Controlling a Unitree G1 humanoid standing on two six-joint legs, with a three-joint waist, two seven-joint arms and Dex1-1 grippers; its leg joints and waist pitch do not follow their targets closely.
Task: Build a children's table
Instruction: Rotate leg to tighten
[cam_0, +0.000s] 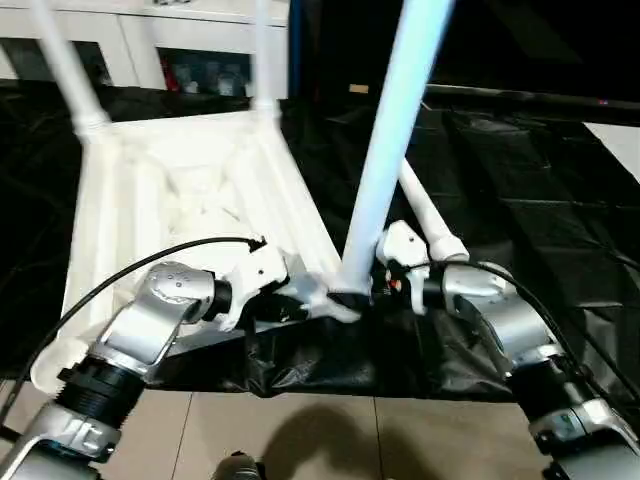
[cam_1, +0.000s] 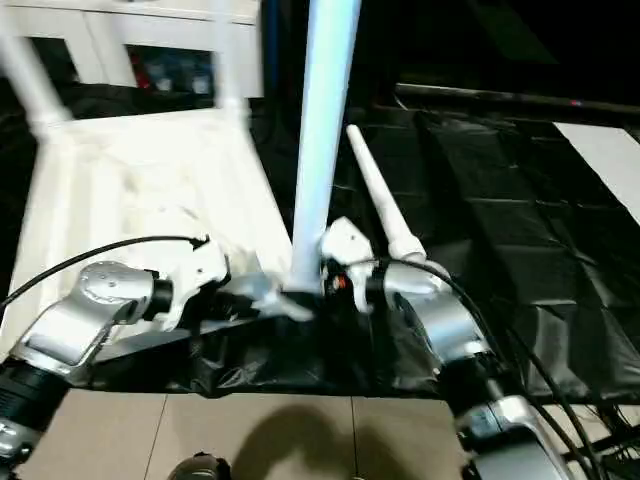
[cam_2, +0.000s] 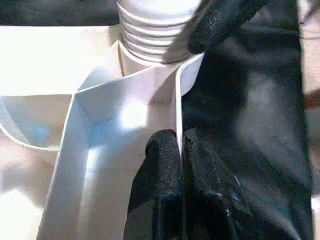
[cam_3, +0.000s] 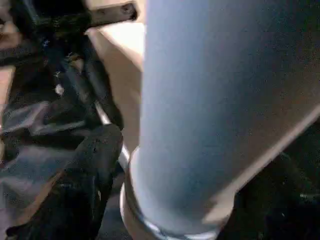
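Left wrist view, left tool pinching tabletop rim, right tool wide around upright leg.

The upturned table top is white, its ribbed underside white as well. The 2 legs standing at its far corners are white; the near leg looks pale blue-white, with a ridged white base. A loose leg lying on the sheet is white. The sheet beneath is glossy black with creases. The floor is beige tile. Both forearms are silver with black cuffs and white wrist covers; the fingers are black. A black cable curves over the left arm. The cabinet behind is white.
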